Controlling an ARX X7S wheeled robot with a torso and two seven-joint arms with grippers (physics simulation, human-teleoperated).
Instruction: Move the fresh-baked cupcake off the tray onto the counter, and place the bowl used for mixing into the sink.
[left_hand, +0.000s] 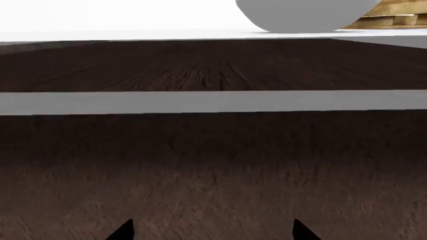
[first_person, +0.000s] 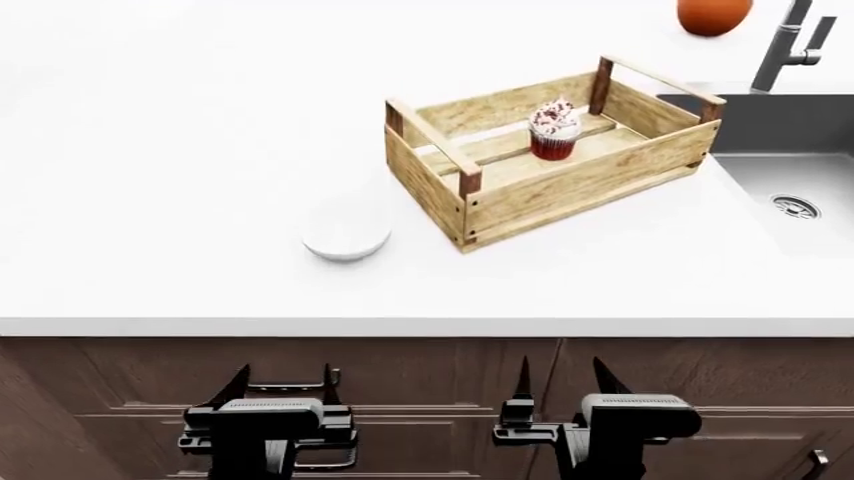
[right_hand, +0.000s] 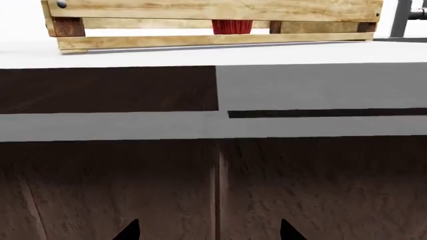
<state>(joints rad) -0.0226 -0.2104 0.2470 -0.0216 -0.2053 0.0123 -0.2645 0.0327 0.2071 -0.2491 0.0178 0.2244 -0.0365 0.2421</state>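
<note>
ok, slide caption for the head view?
Cupcake sits in the tray, bowl on the counter; both pincers, left and right, open below the edge.

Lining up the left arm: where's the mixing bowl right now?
In the head view the bowl sits on the counter, left of the tray's near corner, ahead of the left gripper.

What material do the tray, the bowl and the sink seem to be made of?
The tray looks like light unfinished wood: grain, separate slats, darker corner posts. The bowl is plain matte white, perhaps ceramic or plastic; the render cannot settle which. The sink looks like grey brushed steel, with a metal drain ring.
</note>
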